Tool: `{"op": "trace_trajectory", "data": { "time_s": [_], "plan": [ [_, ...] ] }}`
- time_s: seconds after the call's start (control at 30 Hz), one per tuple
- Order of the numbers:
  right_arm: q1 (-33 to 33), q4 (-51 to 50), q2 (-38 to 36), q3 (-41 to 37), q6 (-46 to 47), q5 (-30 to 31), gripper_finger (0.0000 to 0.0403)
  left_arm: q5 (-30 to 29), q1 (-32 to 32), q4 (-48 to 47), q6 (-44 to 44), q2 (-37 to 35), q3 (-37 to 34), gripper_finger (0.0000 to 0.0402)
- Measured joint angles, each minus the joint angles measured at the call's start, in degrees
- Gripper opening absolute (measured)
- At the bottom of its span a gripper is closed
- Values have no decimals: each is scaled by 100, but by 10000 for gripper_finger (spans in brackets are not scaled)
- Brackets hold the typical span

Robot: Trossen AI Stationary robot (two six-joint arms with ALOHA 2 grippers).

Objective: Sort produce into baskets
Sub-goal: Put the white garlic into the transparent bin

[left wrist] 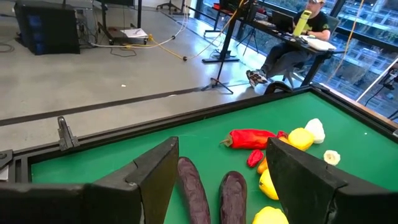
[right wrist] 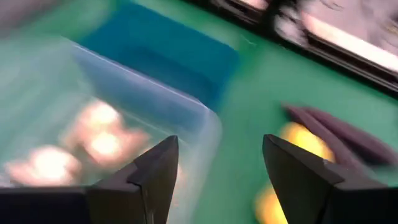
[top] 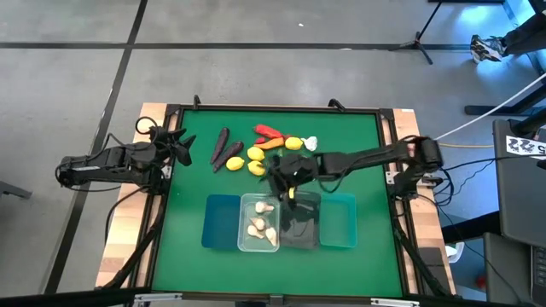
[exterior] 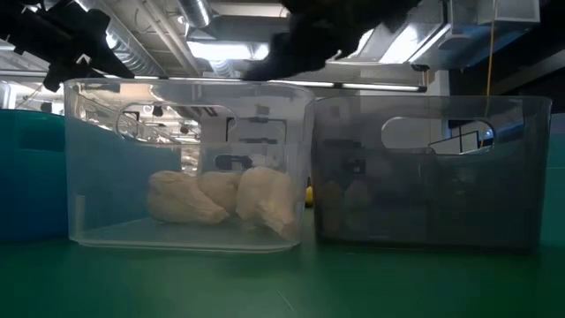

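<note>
Garlic bulbs (top: 262, 223) fill the clear bin (top: 245, 243); right tool (top: 286, 181) above, fingers spread.

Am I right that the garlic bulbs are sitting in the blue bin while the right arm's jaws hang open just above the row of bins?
Not quite. The garlic bulbs lie in the clear bin, not the blue bin beside it, which the high view shows holding no produce. The rest holds: the right gripper hangs over the row of bins, and the right wrist view shows its jaws open.
</note>
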Motion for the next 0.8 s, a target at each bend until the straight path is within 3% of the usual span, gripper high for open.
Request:
{"op": "trace_trajectory", "data": {
  "time_s": [0.1,0.37,0.6,0.8],
  "plan": [
    [-241,-880,-422,0,-57,698,234,1,1,-79,-89,1,0,237],
    [-1274,-2856,-677,-164,503,898,234,-1,1,-97,-107,-1,0,237],
    [-2029,-1870,-673,-1356,719,676,234,0,1,-100,-108,-1,0,237],
    [-2194,-1178,-673,-1917,745,590,234,0,-1,-101,-99,-1,0,237]
  ]
}}
